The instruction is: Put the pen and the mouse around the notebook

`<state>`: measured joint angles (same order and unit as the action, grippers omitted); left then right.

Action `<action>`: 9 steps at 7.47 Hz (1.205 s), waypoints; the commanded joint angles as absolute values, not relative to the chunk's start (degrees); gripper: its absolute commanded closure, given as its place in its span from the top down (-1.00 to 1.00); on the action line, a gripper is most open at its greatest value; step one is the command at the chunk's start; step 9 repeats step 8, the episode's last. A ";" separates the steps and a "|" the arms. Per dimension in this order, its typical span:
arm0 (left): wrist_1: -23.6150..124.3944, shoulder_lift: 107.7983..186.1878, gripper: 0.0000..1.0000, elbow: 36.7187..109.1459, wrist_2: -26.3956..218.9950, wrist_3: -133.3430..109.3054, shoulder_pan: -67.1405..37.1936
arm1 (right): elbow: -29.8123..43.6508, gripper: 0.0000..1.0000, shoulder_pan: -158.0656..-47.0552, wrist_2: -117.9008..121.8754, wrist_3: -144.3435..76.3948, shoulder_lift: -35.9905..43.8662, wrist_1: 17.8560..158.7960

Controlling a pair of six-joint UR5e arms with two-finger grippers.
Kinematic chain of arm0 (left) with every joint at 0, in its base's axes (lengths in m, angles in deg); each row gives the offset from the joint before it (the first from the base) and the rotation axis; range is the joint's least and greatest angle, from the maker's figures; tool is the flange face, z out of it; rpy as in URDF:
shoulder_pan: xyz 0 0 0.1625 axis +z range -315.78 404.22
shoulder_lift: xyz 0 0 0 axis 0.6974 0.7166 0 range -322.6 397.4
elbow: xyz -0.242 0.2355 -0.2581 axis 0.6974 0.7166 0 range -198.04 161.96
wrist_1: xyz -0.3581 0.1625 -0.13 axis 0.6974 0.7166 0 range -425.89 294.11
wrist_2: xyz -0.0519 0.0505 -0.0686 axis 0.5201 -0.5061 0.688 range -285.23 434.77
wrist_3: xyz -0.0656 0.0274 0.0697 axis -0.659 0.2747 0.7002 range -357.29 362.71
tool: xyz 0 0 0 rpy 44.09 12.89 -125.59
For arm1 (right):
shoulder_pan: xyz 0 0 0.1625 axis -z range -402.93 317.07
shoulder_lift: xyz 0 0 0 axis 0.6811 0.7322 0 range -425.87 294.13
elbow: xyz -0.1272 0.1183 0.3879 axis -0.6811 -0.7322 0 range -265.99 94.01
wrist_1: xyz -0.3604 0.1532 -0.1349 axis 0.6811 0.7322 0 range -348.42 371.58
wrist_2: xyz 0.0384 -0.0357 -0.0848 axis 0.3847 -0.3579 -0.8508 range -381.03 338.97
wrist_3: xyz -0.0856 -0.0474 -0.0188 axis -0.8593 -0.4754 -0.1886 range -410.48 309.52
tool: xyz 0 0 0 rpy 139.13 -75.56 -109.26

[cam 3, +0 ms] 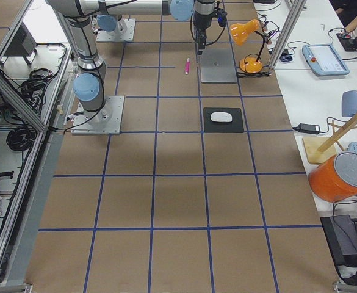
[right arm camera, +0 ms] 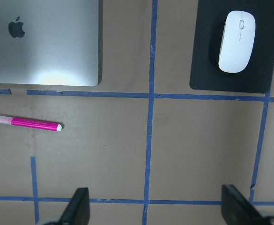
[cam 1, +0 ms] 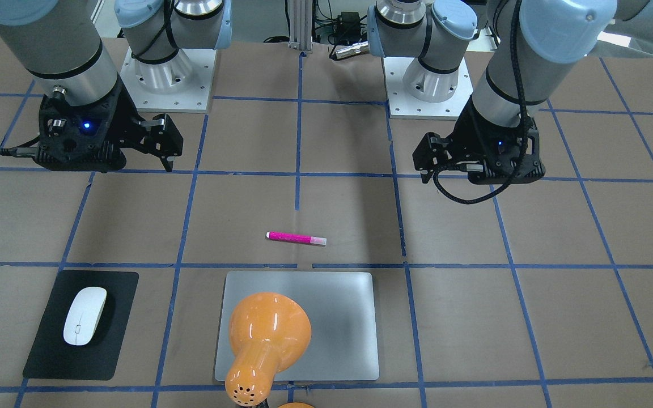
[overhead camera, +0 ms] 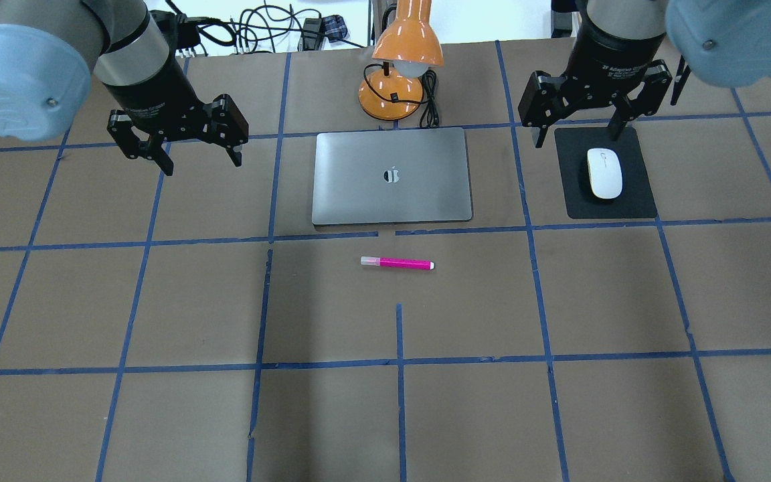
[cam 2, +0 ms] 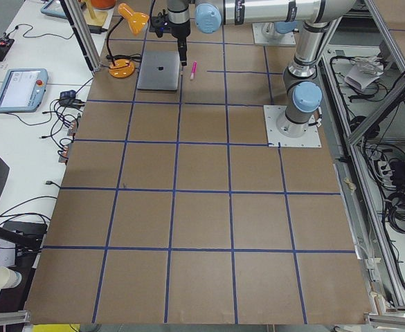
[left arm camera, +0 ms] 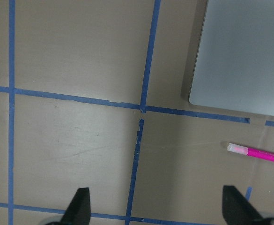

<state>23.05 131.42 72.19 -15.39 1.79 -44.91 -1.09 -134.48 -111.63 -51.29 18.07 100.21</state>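
Jaws of left arm [overhead camera: 151,87] and right arm [overhead camera: 610,53] hang spread, pointing down.

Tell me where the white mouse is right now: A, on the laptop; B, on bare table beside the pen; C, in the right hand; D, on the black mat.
D: the mouse lies on the black mat, apart from the notebook and the pen.

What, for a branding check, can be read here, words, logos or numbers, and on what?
Apple logo, no words: notebook lid.
"2F Adaptive", rest blurred: right gripper's body.
Print on left gripper's body: too blurred.
Mark on mouse: too small.
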 commanded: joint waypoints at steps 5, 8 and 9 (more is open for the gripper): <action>25.87 125.90 1.00 76.53 -15.85 4.82 -42.00 | -1.09 1.00 -134.42 -111.56 -51.27 18.07 100.09; 25.87 125.99 1.00 76.53 -16.02 4.12 -42.17 | -1.09 1.00 -134.42 -111.39 -51.27 18.07 100.26; 25.87 125.99 1.00 76.53 -16.02 4.12 -42.17 | -1.09 1.00 -134.42 -111.39 -51.27 18.07 100.26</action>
